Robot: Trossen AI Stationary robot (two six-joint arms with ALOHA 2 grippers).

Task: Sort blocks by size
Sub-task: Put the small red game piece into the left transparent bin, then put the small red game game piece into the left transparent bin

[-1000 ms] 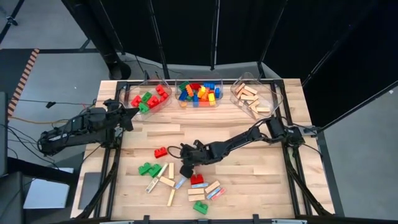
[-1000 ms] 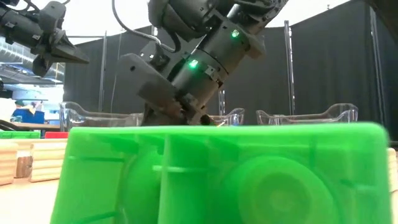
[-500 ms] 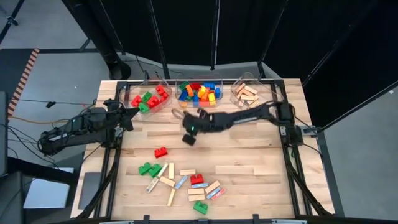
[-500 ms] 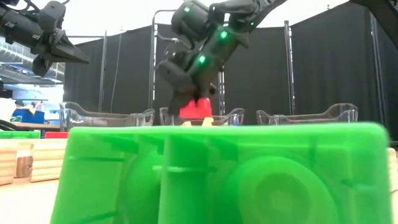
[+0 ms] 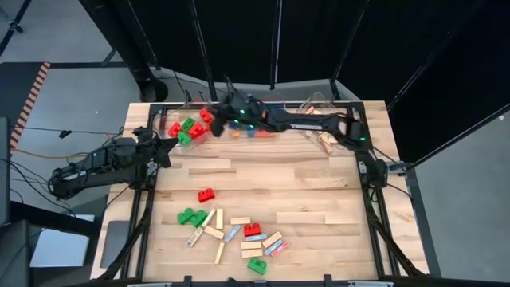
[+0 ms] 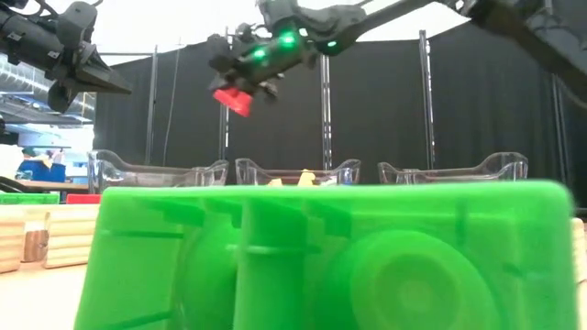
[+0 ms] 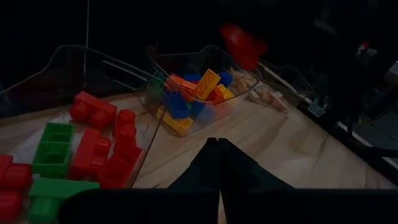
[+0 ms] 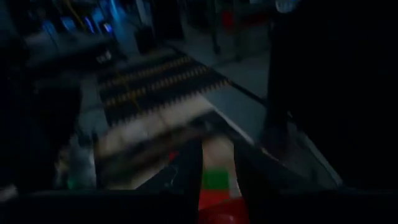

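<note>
- Holding a red block clamped, the right gripper hangs above three clear bins along the table's far edge.
- Left gripper, fingers together, waits near the left bin.

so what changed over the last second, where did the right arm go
The right gripper lifted a red block from the loose pile at the table's near side and swung it up across the table; it now hangs over the left bin, still shut on the block. The left gripper stayed shut beside that bin, and the other blocks and bins did not move.
</note>
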